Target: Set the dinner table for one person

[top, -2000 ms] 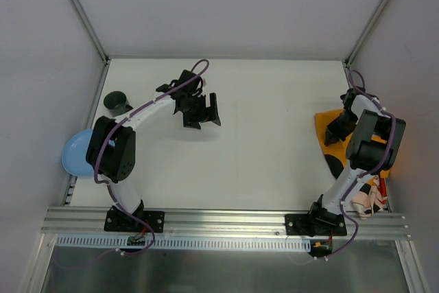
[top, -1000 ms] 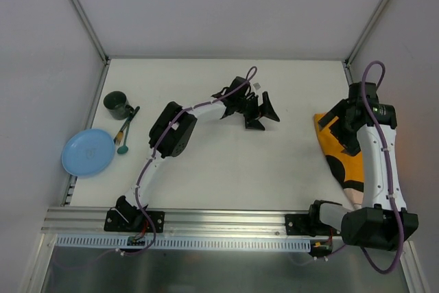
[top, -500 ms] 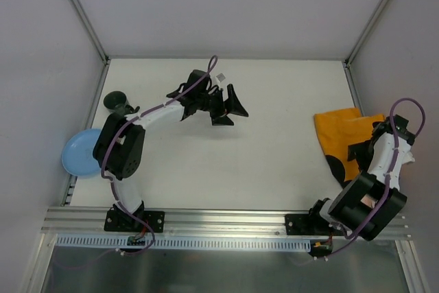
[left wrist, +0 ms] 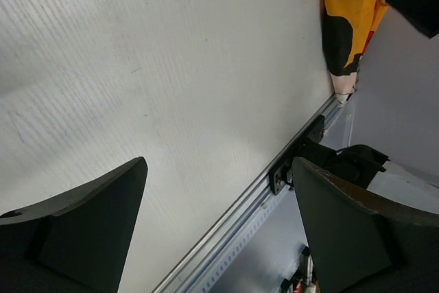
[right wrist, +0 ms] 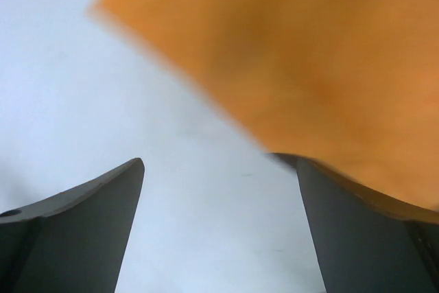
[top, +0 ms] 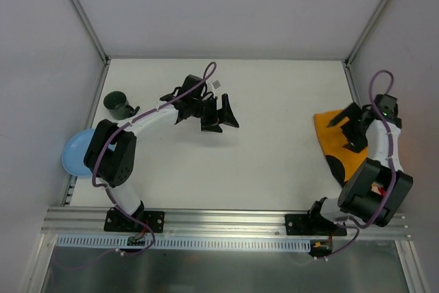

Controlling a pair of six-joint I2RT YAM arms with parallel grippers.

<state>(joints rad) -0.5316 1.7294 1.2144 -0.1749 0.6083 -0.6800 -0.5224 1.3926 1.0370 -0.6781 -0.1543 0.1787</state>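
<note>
1. The dinner table: a white top with an aluminium rail along its near edge, not yet laid.
2. The placemat: orange cloth with black printed patches, lying at the table's right edge against the wall. Its long axis appears to run near-to-far, though the arm hides part of it.
3. The right gripper: jaws spread wide and holding nothing, above the placemat's left edge. In the blurred wrist view that edge runs slantwise between the fingers.
4. The left gripper: jaws wide and empty, over mid-table and well apart from the placemat, so the right arm is nearer.
5. The cup, dark green, and the plate, blue, sit at the left edge.
6. Writing: none readable. The white tag on the left wrist is too small to read.
</note>
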